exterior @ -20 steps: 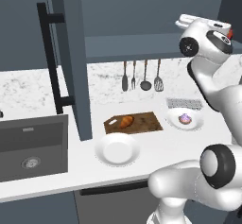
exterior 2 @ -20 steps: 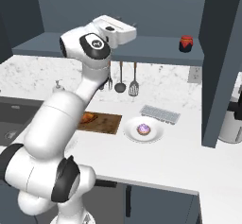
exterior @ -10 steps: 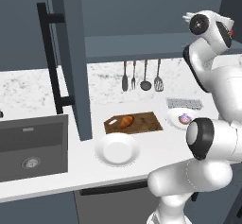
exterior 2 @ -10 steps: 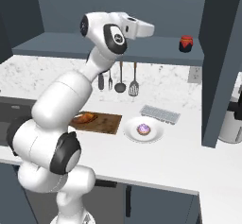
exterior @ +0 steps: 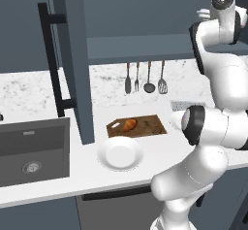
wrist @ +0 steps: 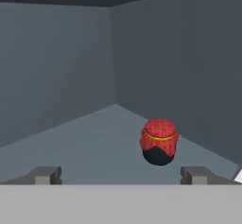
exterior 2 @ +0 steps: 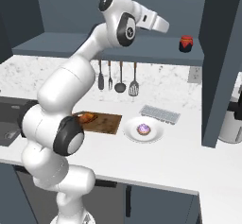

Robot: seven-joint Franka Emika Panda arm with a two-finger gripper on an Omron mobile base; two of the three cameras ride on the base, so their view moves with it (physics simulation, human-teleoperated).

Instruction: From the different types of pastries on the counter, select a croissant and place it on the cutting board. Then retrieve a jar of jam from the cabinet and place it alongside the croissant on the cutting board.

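Red jar of jam [wrist: 159, 142] sits on the cabinet shelf [wrist: 94, 138], at one o'clock ahead of your tool [wrist: 121, 175], whose fingers are spread and empty. Your arm has swung up toward it within the last second. Croissant [exterior: 130, 124] already lies on the cutting board [exterior: 150, 126].

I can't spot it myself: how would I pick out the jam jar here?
Look into the open blue cabinet above the counter. On its shelf, far right, stands the jar, alone: small, squat and red.
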